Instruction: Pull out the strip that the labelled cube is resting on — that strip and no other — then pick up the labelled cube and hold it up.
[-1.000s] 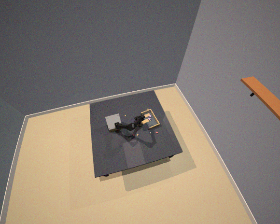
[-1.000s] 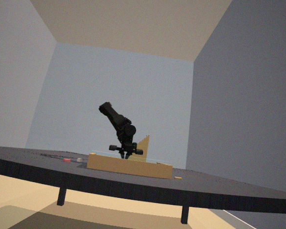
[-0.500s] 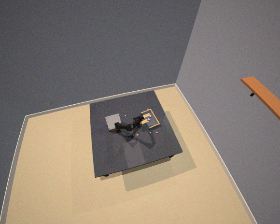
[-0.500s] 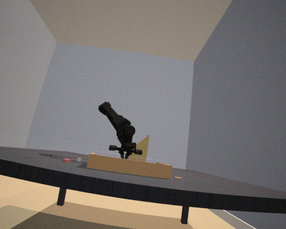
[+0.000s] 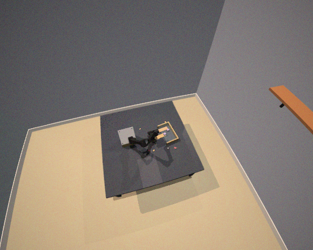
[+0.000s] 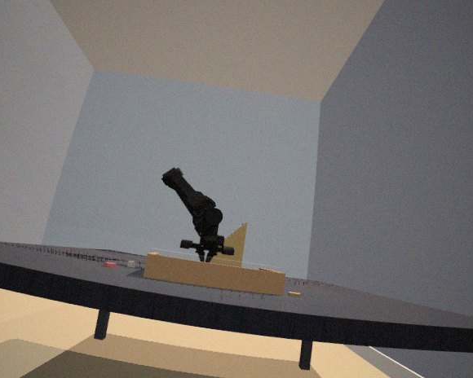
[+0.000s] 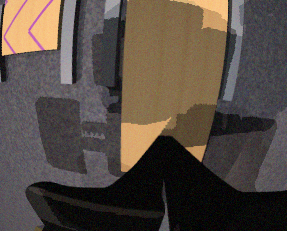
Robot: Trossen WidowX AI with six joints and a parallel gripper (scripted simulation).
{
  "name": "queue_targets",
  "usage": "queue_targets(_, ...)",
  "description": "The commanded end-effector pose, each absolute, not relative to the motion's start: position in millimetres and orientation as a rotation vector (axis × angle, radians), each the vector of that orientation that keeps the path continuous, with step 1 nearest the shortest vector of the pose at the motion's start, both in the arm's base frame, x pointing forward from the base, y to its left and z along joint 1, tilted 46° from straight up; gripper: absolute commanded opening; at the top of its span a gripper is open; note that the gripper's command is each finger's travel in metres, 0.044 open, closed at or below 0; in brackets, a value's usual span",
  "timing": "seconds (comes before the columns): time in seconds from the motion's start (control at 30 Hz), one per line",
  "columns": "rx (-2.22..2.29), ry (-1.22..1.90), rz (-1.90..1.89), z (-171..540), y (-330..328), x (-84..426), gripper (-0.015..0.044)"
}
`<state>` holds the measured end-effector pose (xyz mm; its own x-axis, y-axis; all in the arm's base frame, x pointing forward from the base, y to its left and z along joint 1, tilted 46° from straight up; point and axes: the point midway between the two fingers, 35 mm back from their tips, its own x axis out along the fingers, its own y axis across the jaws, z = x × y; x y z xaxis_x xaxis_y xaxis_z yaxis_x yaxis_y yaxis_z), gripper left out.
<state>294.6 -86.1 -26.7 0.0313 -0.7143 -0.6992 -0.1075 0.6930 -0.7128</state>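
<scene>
Dark grey desk (image 5: 130,172) in a grey-walled room carries a wooden tray (image 6: 213,276); the arm leans over it, fingers (image 6: 205,257) shut, empty.

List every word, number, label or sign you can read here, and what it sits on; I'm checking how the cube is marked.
No readable words, letters or numbers in any view.
Purple zigzag line, a pattern rather than text: on the left strip in the wrist view.
Plain strip under the end effector: no marking.
Pink cube in the tray: any label is too small to make out.
Row of tiny dark marks on the table: too small to read.
</scene>
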Motion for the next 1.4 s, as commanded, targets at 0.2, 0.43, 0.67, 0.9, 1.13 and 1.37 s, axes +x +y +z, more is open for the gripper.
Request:
queue_targets(0.2, -0.721, 1.519, -0.536, -30, -91, 273, 0.0000)
queue_targets(0.43, -0.722, 1.519, -0.536, -29, -92, 262, 0.0000)
queue_targets(0.67, -0.722, 1.520, -0.536, -28, -92, 251, 0.0000)
queue_targets(0.9, -0.722, 1.520, -0.536, -28, -93, 241, 0.0000)
queue_targets(1.13, -0.722, 1.521, -0.536, -27, -94, 231, 0.0000)
queue_targets(1.37, -0.723, 1.521, -0.535, -27, -94, 221, 0.0000)
